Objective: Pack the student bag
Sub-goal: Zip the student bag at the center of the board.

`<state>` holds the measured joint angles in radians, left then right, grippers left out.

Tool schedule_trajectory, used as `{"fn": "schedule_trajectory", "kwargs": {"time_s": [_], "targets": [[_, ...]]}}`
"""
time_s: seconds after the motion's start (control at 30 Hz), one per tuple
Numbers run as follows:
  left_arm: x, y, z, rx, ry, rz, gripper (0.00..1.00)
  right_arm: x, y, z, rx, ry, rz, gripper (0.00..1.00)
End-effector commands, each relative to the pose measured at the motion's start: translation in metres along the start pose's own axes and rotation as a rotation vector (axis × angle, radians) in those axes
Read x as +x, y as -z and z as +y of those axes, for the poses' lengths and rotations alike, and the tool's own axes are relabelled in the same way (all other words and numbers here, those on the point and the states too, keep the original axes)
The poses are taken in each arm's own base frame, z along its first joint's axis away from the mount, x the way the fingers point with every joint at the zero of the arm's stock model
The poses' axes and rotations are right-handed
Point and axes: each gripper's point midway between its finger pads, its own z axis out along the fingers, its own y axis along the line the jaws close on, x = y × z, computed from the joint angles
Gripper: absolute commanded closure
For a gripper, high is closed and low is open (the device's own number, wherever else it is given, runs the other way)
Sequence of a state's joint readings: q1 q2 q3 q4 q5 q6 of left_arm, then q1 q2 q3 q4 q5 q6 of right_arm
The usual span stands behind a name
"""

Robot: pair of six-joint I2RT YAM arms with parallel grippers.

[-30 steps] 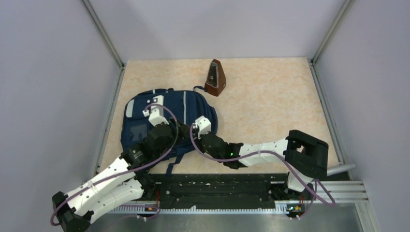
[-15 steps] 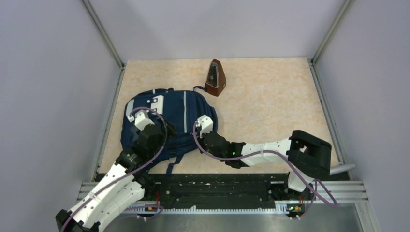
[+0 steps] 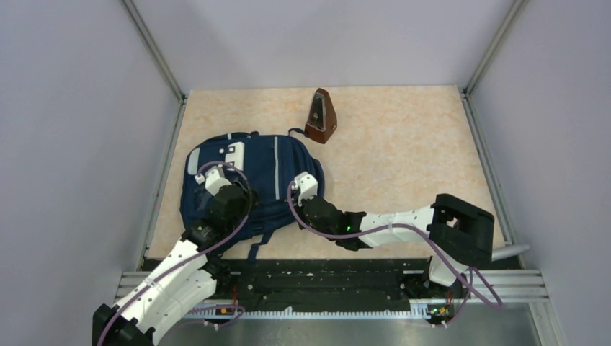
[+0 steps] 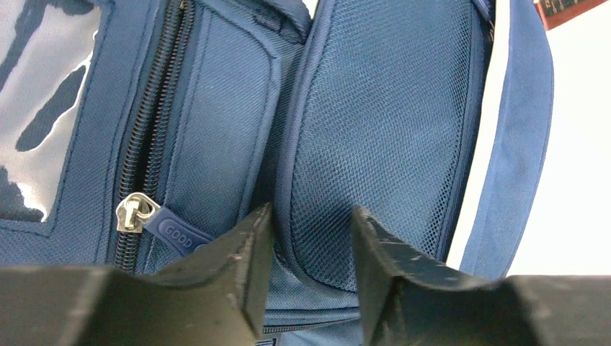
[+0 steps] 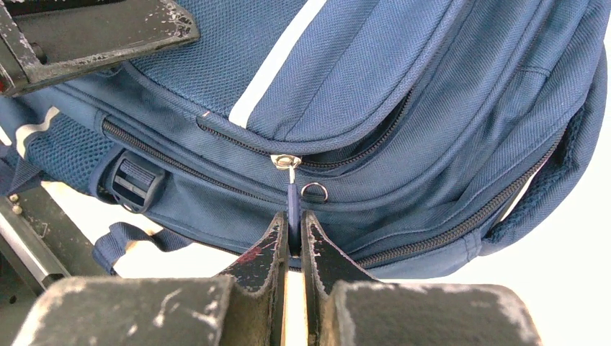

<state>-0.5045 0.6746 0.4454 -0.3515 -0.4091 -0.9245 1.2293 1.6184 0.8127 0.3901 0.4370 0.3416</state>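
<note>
The student bag (image 3: 259,162) lies flat on the left half of the desk (image 3: 403,151), a wooden metronome (image 3: 320,115) standing just beside its far corner and still outside it.

In the last second the left gripper (image 3: 214,178) has slid from the middle of the bag's front toward its left side, and is still moving. Its wrist camera shows the jaws spread over a mesh panel (image 4: 382,130) and holding nothing. A second zip, with a tab marked "COCO" (image 4: 176,232), lies just to their left.

The right gripper (image 5: 294,220) has barely shifted over the same second. It sits at the bag's near right corner with its jaws pressed together on the blue zip pull (image 5: 292,198), which hangs from a metal slider (image 5: 286,161) under the front flap. The flap gapes a little to the right of the slider. How far that zip has run cannot be told from these views.

The task appears to be in its opening stage: one zip is gripped and nothing has yet gone inside. The left arm's shift likely puts it in place to pin the fabric while the right draws the slider along. With no such hold, the limp bag could simply drag across the desk.
</note>
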Motion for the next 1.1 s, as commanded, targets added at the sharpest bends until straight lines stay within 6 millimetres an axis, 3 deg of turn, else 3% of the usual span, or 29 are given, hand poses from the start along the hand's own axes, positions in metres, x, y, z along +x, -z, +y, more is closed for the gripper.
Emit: {"fn": "schedule_trajectory", "kwargs": {"time_s": [0.0,0.37,0.53,0.8,1.07], "targets": [[-0.007,-0.007,0.001,-0.001,0.028,-0.050,0.57,-0.035,0.002,-0.012,0.071,-0.027,-0.073,1.00],[-0.021,-0.009,0.015,-0.052,0.015,-0.098,1.00,-0.040,0.005,-0.062,0.187,-0.074,-0.061,1.00],[-0.029,-0.007,0.021,-0.078,0.009,-0.112,1.00,-0.048,-0.002,-0.084,0.209,-0.077,-0.065,1.00],[-0.042,0.003,0.027,-0.085,0.019,-0.143,1.00,-0.065,-0.036,-0.118,0.216,-0.042,-0.044,1.00],[-0.048,0.011,0.028,-0.086,0.026,-0.150,1.00,-0.076,-0.081,-0.122,0.146,0.040,-0.031,1.00]]}}
